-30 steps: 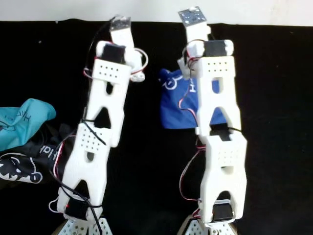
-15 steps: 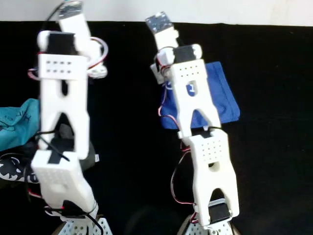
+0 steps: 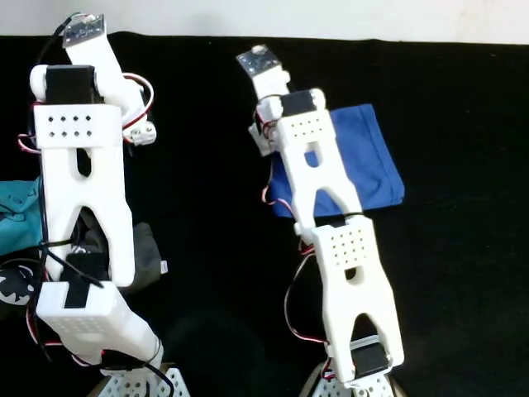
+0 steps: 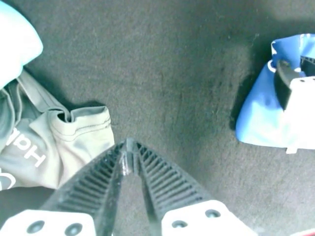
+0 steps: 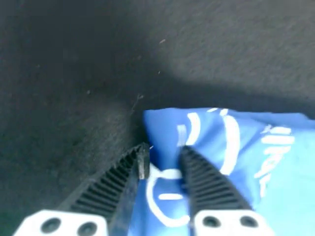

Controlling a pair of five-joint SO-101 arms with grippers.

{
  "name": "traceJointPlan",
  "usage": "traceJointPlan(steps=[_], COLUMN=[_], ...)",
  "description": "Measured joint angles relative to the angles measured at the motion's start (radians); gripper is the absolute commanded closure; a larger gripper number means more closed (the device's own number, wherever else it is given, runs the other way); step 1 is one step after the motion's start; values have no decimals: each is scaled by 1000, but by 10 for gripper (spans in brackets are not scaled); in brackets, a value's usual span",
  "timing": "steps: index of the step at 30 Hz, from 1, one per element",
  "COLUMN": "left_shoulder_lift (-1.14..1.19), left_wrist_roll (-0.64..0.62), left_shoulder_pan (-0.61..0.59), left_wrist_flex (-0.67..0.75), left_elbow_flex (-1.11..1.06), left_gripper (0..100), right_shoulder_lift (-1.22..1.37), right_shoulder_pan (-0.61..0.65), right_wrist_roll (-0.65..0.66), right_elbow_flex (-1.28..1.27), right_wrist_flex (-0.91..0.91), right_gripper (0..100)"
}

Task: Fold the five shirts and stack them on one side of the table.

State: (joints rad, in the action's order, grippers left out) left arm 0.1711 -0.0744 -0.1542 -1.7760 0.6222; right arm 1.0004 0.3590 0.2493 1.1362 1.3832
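Currently R gripper [image 5: 163,156] slightly parted over blue shirt [image 5: 246,196] (L gripper [image 4: 129,146] closed, empty).

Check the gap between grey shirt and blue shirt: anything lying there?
Nothing. The left wrist view shows bare black table between the grey shirt and the blue shirt; the high view agrees.

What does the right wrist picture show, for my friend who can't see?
The robot's right hand, with two black toothed fingers slightly apart, hangs over the corner of a blue shirt with white print. The shirt lies on a black table.
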Motion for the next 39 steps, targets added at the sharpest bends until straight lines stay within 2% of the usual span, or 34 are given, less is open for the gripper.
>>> traceJointPlan(steps=[3,11,15,17,19,23,26,31,39], left_shoulder_lift=[0,-5,-5,-5,-5,-5,-5,-5,2], left_wrist_roll=[0,0,0,0,-2,-43,-63,-63,-63], left_shoulder_pan=[-2,-2,0,20,64,183,281,425,549], left_wrist_flex=[0,0,48,87,158,348,545,861,1065], left_elbow_flex=[-6,-97,-163,-222,-318,-554,-718,-859,-922], left_gripper=[992,992,991,991,991,991,991,991,991], right_shoulder_lift=[2,2,2,2,3,2,0,72,164], right_shoulder_pan=[-25,-84,-84,-77,-69,-83,-106,-117,-112], right_wrist_roll=[49,58,58,58,44,-71,-133,-150,-150], right_elbow_flex=[0,3,3,21,63,172,195,193,193], right_wrist_flex=[-54,-183,-144,-98,-55,-41,-95,-173,-213], right_gripper=[993,981,866,848,848,848,849,849,850])
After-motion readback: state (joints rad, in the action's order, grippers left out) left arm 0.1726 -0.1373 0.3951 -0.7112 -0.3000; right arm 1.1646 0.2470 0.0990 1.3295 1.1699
